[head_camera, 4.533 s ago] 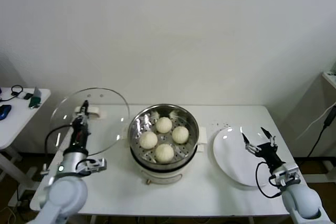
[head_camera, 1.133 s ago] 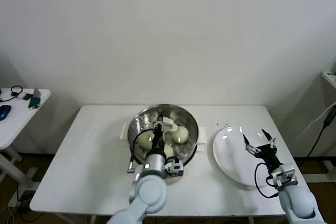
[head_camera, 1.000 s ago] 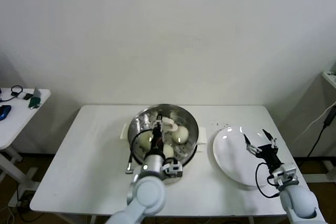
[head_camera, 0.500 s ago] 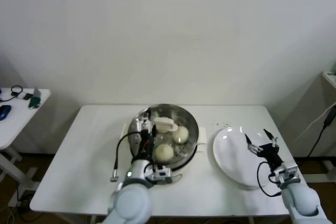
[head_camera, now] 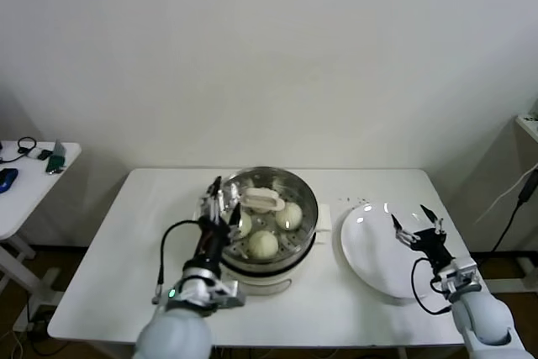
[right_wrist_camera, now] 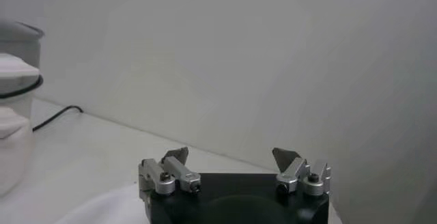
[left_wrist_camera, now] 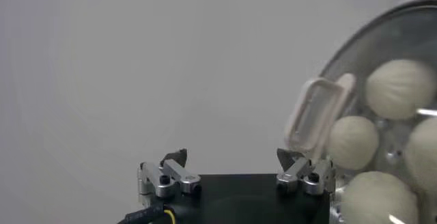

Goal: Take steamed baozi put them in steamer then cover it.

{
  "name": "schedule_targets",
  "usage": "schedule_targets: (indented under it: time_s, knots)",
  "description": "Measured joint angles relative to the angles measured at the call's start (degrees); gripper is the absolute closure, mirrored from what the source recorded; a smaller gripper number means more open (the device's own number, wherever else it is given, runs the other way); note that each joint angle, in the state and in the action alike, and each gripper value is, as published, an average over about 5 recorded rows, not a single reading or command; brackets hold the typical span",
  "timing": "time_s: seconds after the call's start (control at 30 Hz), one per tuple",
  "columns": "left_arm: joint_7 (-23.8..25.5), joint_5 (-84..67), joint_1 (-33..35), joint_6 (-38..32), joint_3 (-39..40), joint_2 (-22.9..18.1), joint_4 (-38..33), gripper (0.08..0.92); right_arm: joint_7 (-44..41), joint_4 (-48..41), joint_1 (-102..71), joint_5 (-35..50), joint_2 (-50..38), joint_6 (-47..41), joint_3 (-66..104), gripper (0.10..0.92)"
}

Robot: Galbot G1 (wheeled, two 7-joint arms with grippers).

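Steel steamer (head_camera: pixel 225 201) stands near the middle of the white counter (head_camera: pixel 126 241), toward its far edge. The steamed baozi (head_camera: pixel 263 244) lie inside on the perforated tray; three are plainly visible in the head view and four in the left wrist view, where they show through glass. The cover (head_camera: pixel 290 195) sits on the steamer's rim, its cream handle (head_camera: pixel 262 200) at the centre, above the buns. Seating appears level, though the far rim cannot be checked closely.

The left pincer (head_camera: pixel 217 199) hovers at the steamer's left side, just beside the rim, jaws spread wide and holding nothing. In the left wrist view the handle (left_wrist_camera: pixel 315 119) stands clear of the fingertips (left_wrist_camera: pixel 176 157), with no contact seen.

The right pincer (head_camera: pixel 416 223) waits over the white plate (head_camera: pixel 370 271) near the counter's right edge, jaws wide apart and empty. The plate carries no buns.

Judgement: loading is complete and the cover is placed and released. Nothing of the task appears outstanding beyond drawing the left arm clear of the steamer without nudging the cover. A few dark specks (head_camera: pixel 353 202) lie on the counter between steamer and plate.
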Motion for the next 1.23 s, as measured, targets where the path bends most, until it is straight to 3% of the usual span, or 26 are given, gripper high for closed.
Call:
schedule_targets:
  time_s: [0.27,0.6,0.93,1.23]
  knots:
    - [-7.72,-20.86,6.54,-14.79,-14.01,-1.74,2.54,0.177,-0.96,1.01,-1.07,0.75,0.76,1.02,0.32,0.203]
    - [-8.54,-44.18,13.69,-32.27,-28.2,-6.32,12.11,0.177,-1.46,2.36,-2.43,2.23,1.57,2.17,0.18,0.203]
    - [-6.33,-55.34,18.38,-40.15,-35.2,-10.23,17.23,0.177,-1.57,2.35,-3.61,3.79,2.37,3.76,0.75,0.203]
    - [-4.95,-59.17,20.14,-43.2,-37.13,-11.66,18.46,0.177,-1.44,2.62,-4.7,3.99,3.19,4.94,1.47,0.203]
